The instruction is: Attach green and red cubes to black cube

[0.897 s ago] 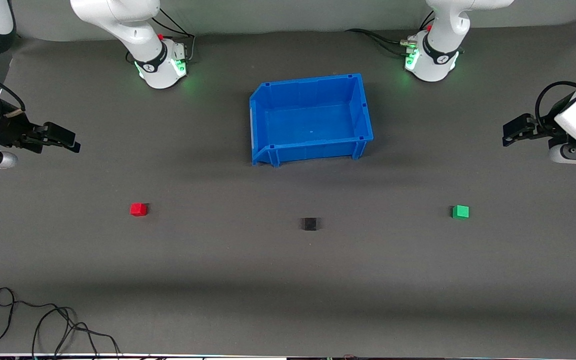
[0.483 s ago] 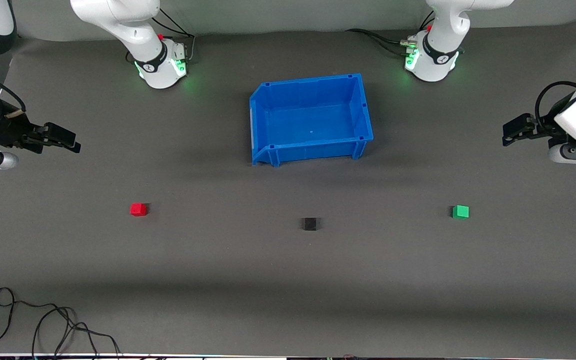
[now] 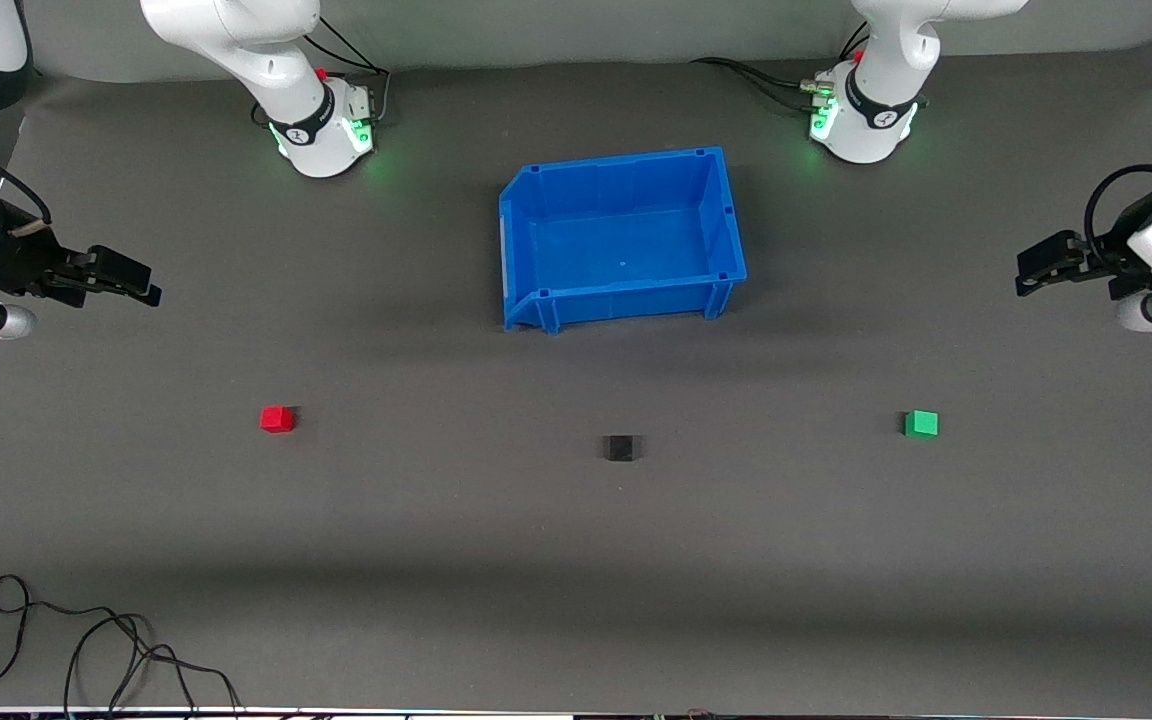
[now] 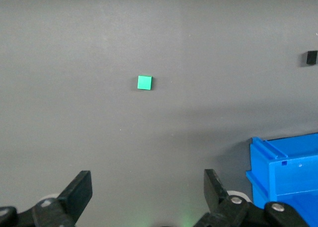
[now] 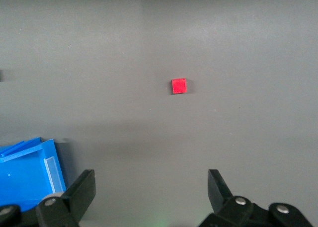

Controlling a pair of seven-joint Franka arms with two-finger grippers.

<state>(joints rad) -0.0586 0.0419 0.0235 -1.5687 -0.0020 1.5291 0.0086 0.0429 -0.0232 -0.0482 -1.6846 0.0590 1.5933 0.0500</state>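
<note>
Nothing is joined yet. The tiny matte black cube (image 3: pixel 619 447) sits on the grey mat (image 3: pixel 576 560), nearer the front cam than the big blue plastic bin (image 3: pixel 726 215). The small bright red cube (image 3: pixel 277 418) lies toward the right arm's end of the table, well apart from the black one. The small bright green cube (image 3: pixel 921 423) lies toward the left arm's end, also well apart. All 3 are in a rough row w/ the black one in the middle.

What changed: the left gripper (image 3: pixel 1036 270) has slid a bit out toward its end of the table since a sec ago. The cubes and bin didn't move. The right gripper (image 3: pixel 136 283) looks the same, up over the mat at its own end.

Both grippers are wide apart and hold nothing. In the left wrist view my left fingers (image 4: pixel 79 189) frame the green cube; in the right wrist view my right fingers (image 5: pixel 82 187) frame the red cube.

I think we're at the very start. Next I'd need each arm to drop down on its own cube. They're tiny, so aim matters.
</note>
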